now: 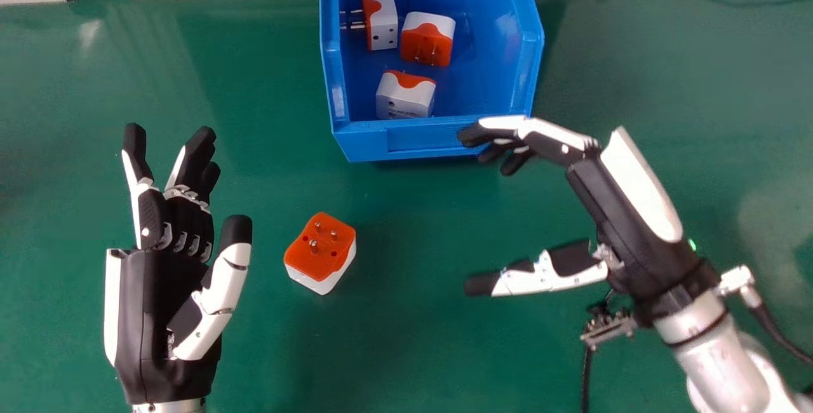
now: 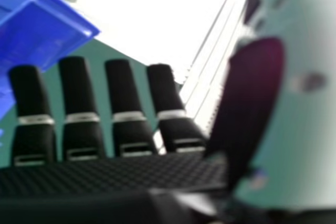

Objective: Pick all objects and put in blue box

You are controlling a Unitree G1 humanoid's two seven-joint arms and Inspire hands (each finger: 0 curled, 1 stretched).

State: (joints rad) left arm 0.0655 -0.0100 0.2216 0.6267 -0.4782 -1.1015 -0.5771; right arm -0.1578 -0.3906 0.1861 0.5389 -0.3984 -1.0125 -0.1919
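head camera looks down; wrist's close; box (image 1: 422,140) shared.

Silver forearms, black-and-white hands (image 1: 168,318)

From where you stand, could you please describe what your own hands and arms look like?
My left hand and right hand are black with white panels and black fingertips. The right forearm is silver and rounded, with a black cable beside it.

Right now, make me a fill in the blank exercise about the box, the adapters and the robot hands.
The blue box holds ____ plug adapters. Another adapter lies outside it with its metal pins pointing ____. The table top is coloured ____. The robot hand nearer the box is the robot's ____ one.

Missing words: three; up; green; right.
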